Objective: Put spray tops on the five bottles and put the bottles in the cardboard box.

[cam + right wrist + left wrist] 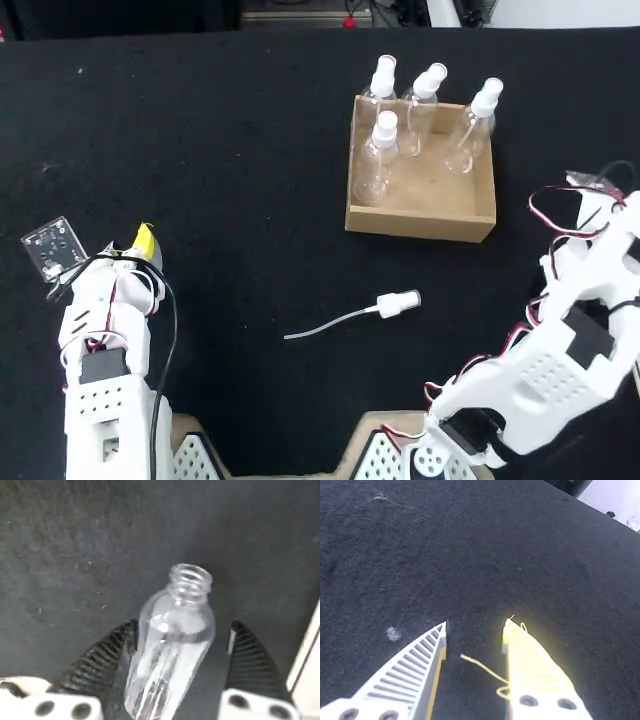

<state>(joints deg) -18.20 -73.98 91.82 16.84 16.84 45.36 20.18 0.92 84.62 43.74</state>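
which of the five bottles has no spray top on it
The bottle between the fingers of the right gripper: its threaded neck is bare. The four bottles in the cardboard box each wear a white spray top.

A cardboard box (420, 222) sits on the black bench (220, 150) in the upper right of the frame. Four bottles (373, 170) stand upright inside it, each capped with a white spray top. Below the box, near the centre, a loose spray top (398, 303) lies flat, its thin tube trailing left. The left arm (100, 350) occupies the lower left, its pincer (145, 245) yellow-tipped. The right arm (560, 370) fills the lower right.
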